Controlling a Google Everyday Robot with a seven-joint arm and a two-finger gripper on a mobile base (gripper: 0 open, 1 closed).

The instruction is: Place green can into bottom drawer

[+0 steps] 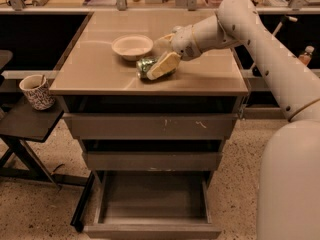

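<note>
- Can (144,67) appears to lie on its side on the desk (100,69), near the front edge. Its long axis runs roughly 9 to 3 o'clock, and its 3 o'clock end is hidden by the tool.
- Tool (159,66) sits right at the can, covering that end; it is not yet clenched on the can.
- Arm (235,19) reaches in from 2 o'clock, forearm sloping down toward 8 o'clock.
- Bowl (132,46) stands just beside the can at 11 o'clock.
- Bottom drawer (150,230) stands pulled open at 6 o'clock, well below.
</note>
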